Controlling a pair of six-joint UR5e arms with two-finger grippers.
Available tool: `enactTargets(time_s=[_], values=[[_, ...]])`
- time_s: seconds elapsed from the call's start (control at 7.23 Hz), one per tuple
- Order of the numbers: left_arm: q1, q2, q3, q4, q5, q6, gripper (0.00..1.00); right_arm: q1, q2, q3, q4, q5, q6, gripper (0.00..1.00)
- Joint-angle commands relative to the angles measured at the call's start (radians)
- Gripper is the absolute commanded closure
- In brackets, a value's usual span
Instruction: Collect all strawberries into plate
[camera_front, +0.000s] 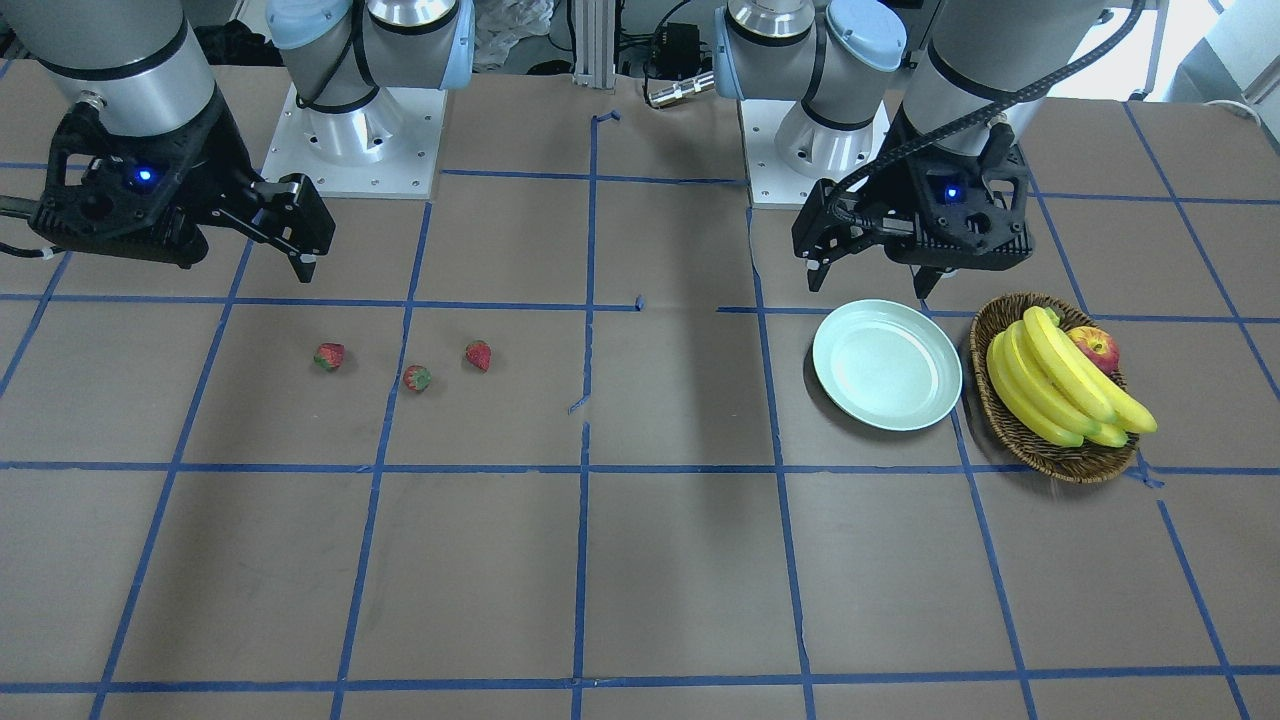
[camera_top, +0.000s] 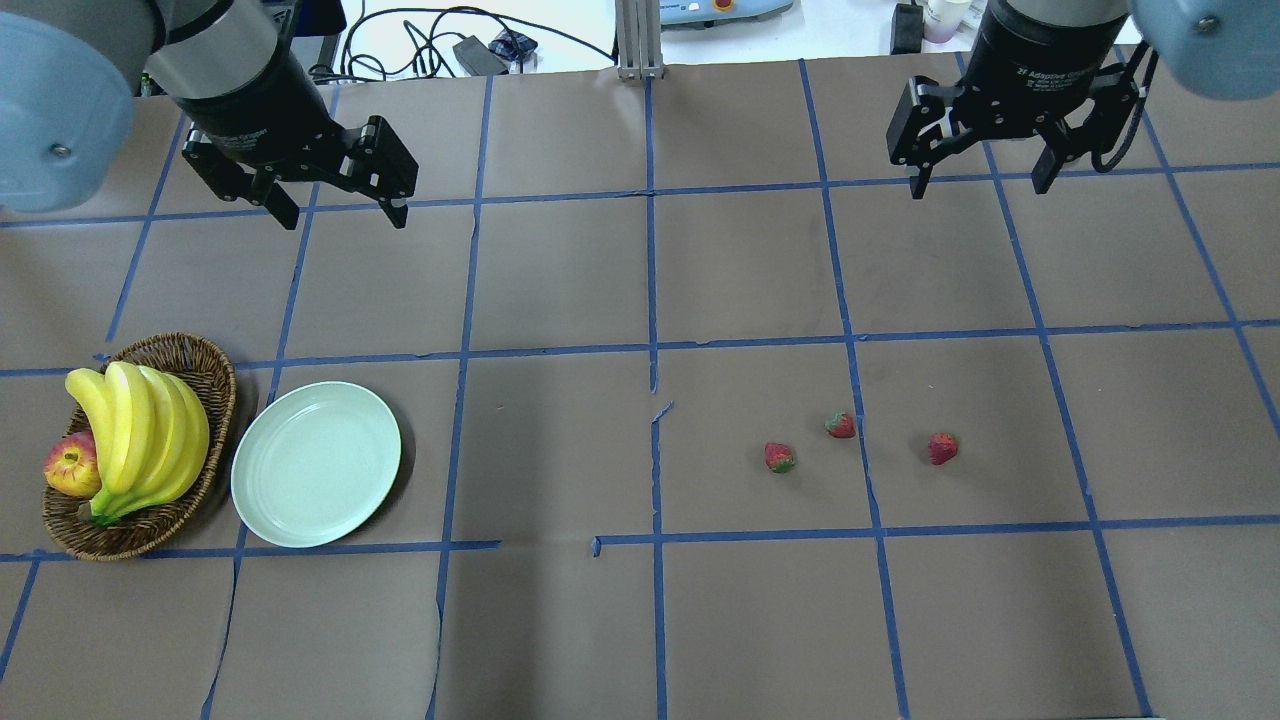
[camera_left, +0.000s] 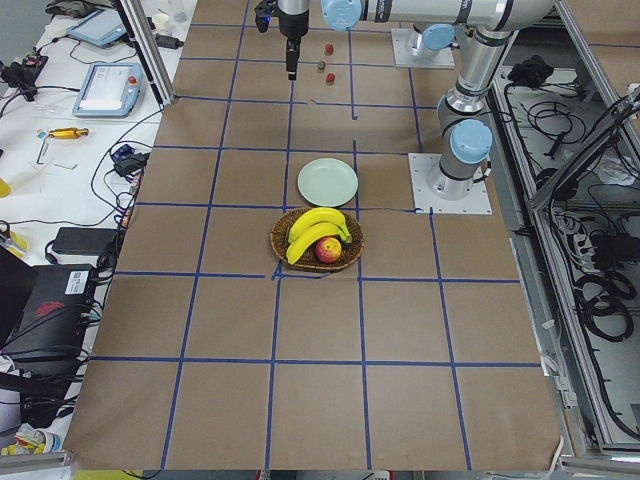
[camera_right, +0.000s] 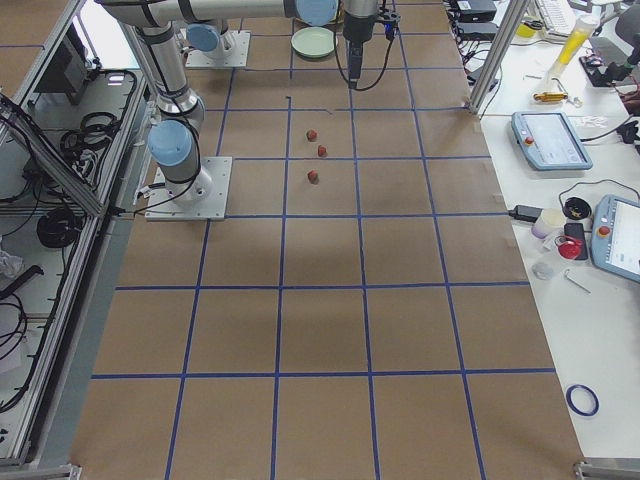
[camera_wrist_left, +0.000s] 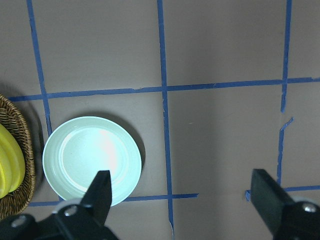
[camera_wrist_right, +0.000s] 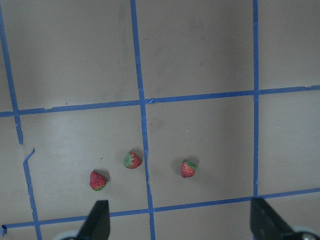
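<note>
Taped tabletop (camera_top: 560, 280), 3 strawberries (camera_top: 841, 425) well clear of R jaws

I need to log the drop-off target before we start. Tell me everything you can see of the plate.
The plate is round, shallow, pale mint green, smooth, with a raised rim. It lies flat and empty on the brown paper-covered table, just apart from the wicker basket on the robot's left side.

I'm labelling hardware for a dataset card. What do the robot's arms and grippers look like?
The left arm and right arm are silver-grey tubes with pale blue joint caps. The left gripper and right gripper are black, each with two angular fingers and a blue light. A ribbed black cable runs to the left one; white lettering marks the right one.
</note>
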Motion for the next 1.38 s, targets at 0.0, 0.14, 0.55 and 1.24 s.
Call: enactTargets(time_s=[0.0,0.14,0.55,1.24], values=[[0.000,-0.001,0.001,0.000,0.000,0.001,0.00,0.000,0.001,0.006,0.002,0.000,0.000,0.00],[0.000,-0.001,0.001,0.001,0.001,0.001,0.00,0.000,0.001,0.012,0.003,0.001,0.000,0.00],[0.000,-0.007,-0.002,0.001,0.001,-0.001,0.00,-0.006,0.034,0.116,-0.064,0.001,-0.026,0.00],[0.000,-0.010,-0.003,0.000,0.000,-0.001,0.00,-0.075,0.019,0.288,-0.169,0.001,-0.217,0.05]])
